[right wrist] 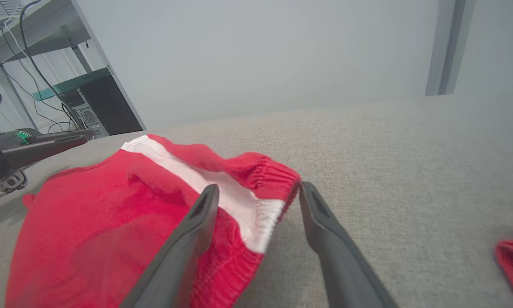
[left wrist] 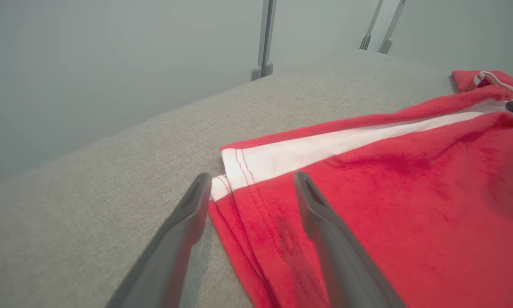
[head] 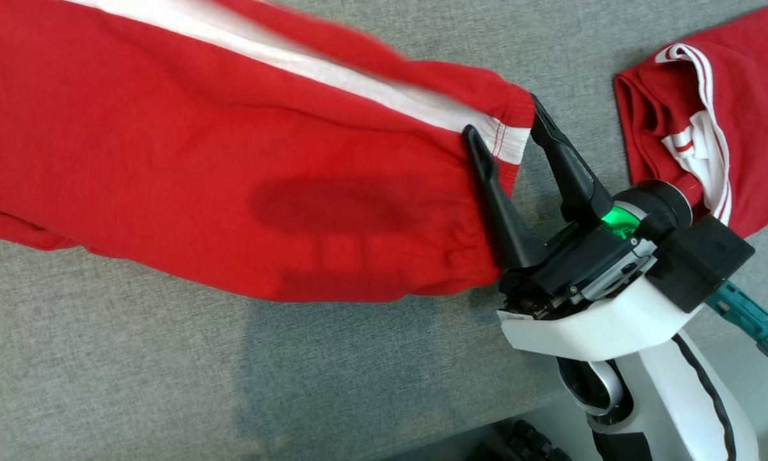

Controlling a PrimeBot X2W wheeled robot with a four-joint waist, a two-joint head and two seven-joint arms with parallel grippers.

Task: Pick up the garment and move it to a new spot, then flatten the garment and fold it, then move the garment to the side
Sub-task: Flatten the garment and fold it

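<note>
The red garment (head: pixel 230 160) lies on the grey worktop (head: pixel 166 358), its long axis running toward 10 o'clock from the right gripper (head: pixel 503 116), which straddles its elastic end released, while the left gripper (left wrist: pixel 252 175), likewise spread, straddles the opposite hem.

You have no text, label, brand, number or sign to read in any of these views. The red garment (head: pixel 166 160) carries only plain white stripes, not lettering.
</note>
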